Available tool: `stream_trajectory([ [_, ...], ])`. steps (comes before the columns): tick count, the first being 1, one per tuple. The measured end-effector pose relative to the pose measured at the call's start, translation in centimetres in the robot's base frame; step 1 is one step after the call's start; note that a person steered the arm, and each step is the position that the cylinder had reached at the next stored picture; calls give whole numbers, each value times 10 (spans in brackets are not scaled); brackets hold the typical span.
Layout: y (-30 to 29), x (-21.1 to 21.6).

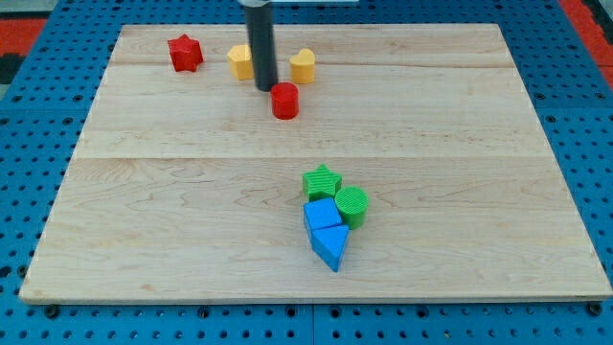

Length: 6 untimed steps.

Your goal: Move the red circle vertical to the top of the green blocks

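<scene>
The pale wooden desk point(172, 192) lies on a blue pegboard point(29, 144); neither bears any readable writing. My rod comes down from the view's top, and my tip point(267, 88) sits just left of the red circle point(284, 100), close to touching it. There are no fingers, only this rod. Well below, the green star point(322, 180) and green circle point(351, 204) cluster with a blue cube point(322, 214) and blue triangle point(330, 245). Near the top stand two yellow blocks point(240, 61) point(303, 65) and a red star point(185, 53).
</scene>
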<state>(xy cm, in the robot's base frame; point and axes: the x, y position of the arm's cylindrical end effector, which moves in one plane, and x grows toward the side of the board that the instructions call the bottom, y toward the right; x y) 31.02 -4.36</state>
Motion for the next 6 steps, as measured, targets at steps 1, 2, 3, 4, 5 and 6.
stream_trajectory([
  [1,-42,-26],
  [2,-102,-41],
  [3,-57,3],
  [4,28,34],
  [5,81,24],
  [6,61,-30],
])
